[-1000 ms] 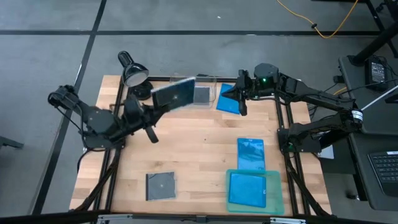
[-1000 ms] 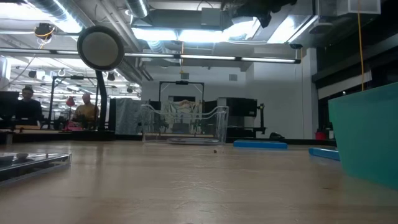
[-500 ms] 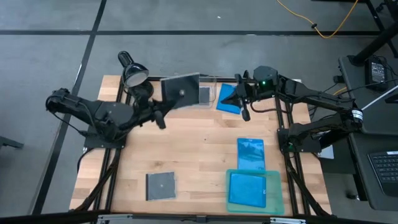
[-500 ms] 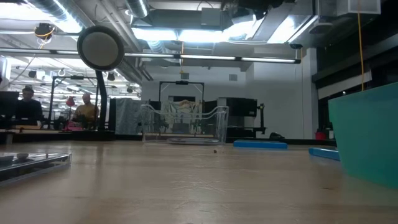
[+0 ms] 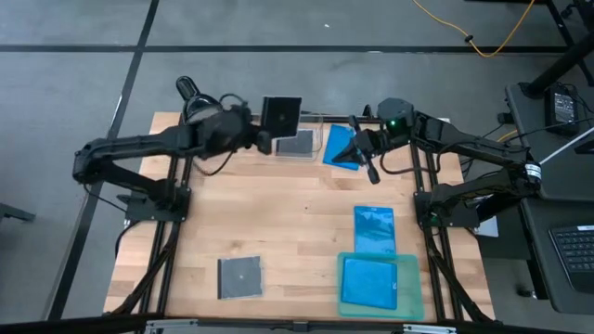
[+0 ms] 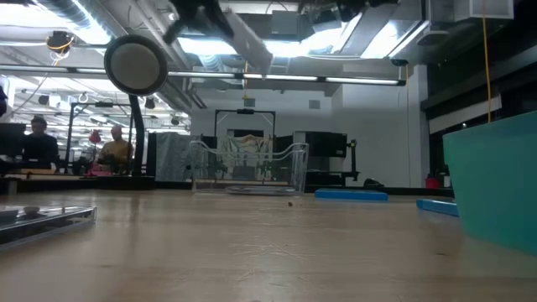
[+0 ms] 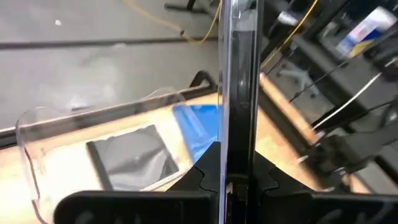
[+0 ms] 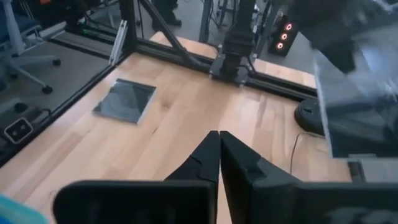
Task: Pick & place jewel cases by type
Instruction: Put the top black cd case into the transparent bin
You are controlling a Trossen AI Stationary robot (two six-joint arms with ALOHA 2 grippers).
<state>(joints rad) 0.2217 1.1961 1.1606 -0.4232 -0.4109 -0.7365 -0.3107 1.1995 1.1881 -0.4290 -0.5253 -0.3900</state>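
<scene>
My left gripper (image 5: 262, 139) is shut on a dark square jewel case (image 5: 281, 115) and hovers over the clear bin (image 5: 314, 119) at the far edge. A second dark case (image 5: 297, 144) lies flat in that bin. A third dark case (image 5: 240, 276) lies on the table near the front left. My right gripper (image 5: 368, 162) is shut and empty, raised above a blue case (image 5: 339, 147) by the far edge. Another blue case (image 5: 374, 228) lies on the table, and a third (image 5: 369, 281) lies in the teal tray (image 5: 418, 295). My left gripper pinches the dark square case between its two fingers by one edge (image 7: 239, 163). In the left wrist view the case (image 7: 239, 74) shows edge-on, running out along the fingers. It is lifted clear, tilted in the low view (image 6: 247, 42), above the clear bin (image 7: 37, 134).
A black desk lamp (image 5: 188, 91) stands at the far left corner, close to the left arm. The middle of the wooden table (image 5: 297, 213) is bare. People sit in the room beyond the table (image 6: 113, 149).
My left gripper has swung toward the far edge and to the right, carrying the dark case from left of the clear bin to a place over it. The case has turned from standing more on edge to lying flatter.
</scene>
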